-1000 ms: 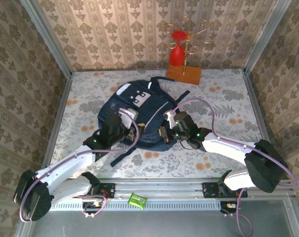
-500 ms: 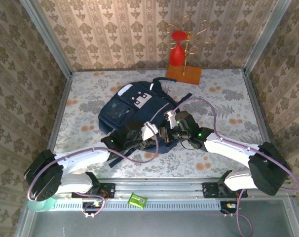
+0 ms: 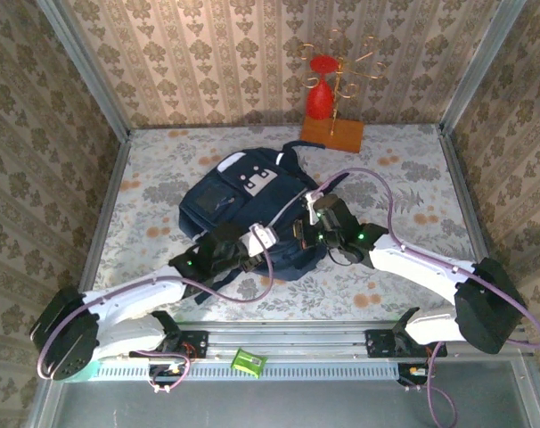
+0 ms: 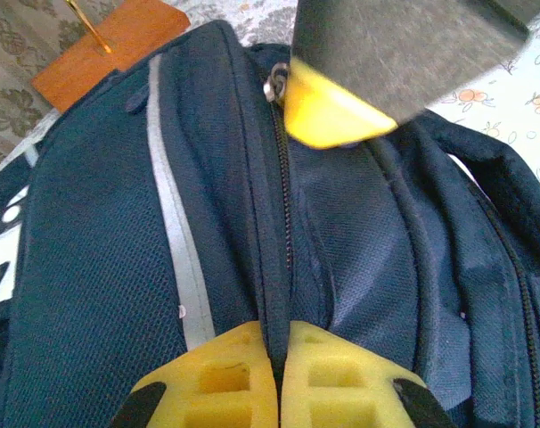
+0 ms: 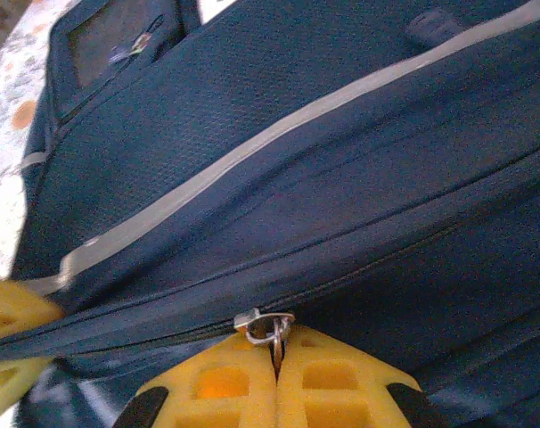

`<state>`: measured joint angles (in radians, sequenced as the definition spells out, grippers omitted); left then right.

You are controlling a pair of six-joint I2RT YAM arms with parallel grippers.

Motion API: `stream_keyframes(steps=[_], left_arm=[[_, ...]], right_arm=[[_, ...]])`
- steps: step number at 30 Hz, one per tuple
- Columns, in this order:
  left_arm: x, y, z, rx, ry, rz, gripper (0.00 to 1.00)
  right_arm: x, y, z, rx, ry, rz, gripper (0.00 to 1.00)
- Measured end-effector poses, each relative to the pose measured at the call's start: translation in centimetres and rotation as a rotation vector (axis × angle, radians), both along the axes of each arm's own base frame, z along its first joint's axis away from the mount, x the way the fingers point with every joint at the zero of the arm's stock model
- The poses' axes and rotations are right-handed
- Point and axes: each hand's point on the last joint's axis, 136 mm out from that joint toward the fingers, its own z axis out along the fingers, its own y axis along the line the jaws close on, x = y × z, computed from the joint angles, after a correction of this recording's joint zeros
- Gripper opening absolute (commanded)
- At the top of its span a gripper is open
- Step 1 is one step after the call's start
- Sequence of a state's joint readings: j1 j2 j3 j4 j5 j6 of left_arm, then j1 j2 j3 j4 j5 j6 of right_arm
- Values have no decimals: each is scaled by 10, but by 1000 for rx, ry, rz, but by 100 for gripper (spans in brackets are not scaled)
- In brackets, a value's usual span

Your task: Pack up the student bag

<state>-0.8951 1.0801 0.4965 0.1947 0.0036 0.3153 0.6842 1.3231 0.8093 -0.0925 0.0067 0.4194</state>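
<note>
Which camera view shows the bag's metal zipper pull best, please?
The right wrist view: the zipper pull sits close at the right gripper's shut fingertips. The left wrist view shows the pull small, farther off; top external leaves it too small to tell.

The large navy fabric backpack (image 3: 243, 201) lies at the middle of the tabletop (image 3: 413, 192). A wooden-based wire stand (image 3: 332, 134) stands behind it at the far edge.
</note>
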Motion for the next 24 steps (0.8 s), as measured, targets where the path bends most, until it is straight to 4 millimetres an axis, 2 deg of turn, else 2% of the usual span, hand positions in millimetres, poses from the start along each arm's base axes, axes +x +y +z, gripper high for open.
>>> stream_keyframes(steps=[6,9,10,15,16,20,24], left_arm=[[0,14,0,-53,4,30,0],[5,27,0,-81,12,99,0],[8,32,0,-91,17,127,4],[24,64,0,-137,64,291,43],[26,69,-1,-139,74,318,48],[26,76,-2,-147,118,354,58],[20,59,24,-200,109,288,64]], right_arm=[[28,-30,-3,-56,20,-112,0],[32,-29,-1,-61,15,-105,0],[31,-27,0,-53,16,-93,0],[25,-4,9,-6,-15,-13,0],[23,0,9,0,-18,3,0],[11,13,8,18,-17,50,0],[-2,28,11,31,-17,105,0]])
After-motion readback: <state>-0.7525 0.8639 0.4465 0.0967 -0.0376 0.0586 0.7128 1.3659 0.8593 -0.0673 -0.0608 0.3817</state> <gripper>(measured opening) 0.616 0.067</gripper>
